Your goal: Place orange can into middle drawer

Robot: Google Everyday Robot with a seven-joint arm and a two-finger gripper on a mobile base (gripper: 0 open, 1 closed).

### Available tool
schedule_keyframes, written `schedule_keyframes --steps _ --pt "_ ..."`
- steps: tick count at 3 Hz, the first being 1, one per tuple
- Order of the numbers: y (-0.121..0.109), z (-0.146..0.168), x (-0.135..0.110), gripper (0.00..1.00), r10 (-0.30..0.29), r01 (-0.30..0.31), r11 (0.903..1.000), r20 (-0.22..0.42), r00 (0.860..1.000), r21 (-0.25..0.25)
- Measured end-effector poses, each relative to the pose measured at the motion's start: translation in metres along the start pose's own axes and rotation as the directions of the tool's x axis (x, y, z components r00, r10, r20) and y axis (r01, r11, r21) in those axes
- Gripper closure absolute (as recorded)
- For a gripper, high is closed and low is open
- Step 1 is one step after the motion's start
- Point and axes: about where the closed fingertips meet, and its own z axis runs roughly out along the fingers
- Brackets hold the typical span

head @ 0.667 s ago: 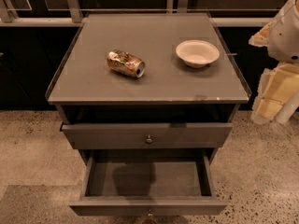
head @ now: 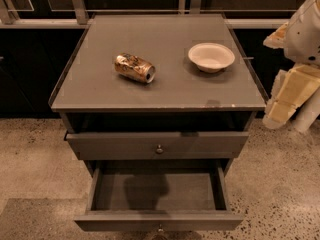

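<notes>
Zero grasp yet: end effector (head: 286, 100) off bench (head: 170, 91) at three o'clock, apparently empty, fully open. Needs reaching to orange can (head: 134, 67) at nine o'clock, then open middle drawer (head: 200, 220).

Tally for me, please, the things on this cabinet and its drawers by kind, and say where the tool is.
Cans: 1, the orange can, lying on its side on the cabinet.
Bowls: 1, the white bowl.
Drawers: 2, the upper drawer and the pulled-out middle drawer.
Total: 4.
The tool hangs beside the cabinet's right edge, away from the can.
</notes>
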Motion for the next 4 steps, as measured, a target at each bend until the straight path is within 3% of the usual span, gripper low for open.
schedule_keyframes --steps 1,2,3,4 --pt "-0.027 0.011 -0.025 0.0 0.04 -0.042 0.999 0.104 0.994 0.015" --pt "-0.059 0.027 -0.072 0.0 0.036 -0.042 0.9986 0.172 0.984 0.034" --pt "-0.086 0.052 -0.122 0.0 0.012 -0.016 0.9996 0.186 0.983 0.021" --pt "-0.086 0.053 -0.134 0.0 -0.005 0.001 0.9998 0.195 0.981 0.021"
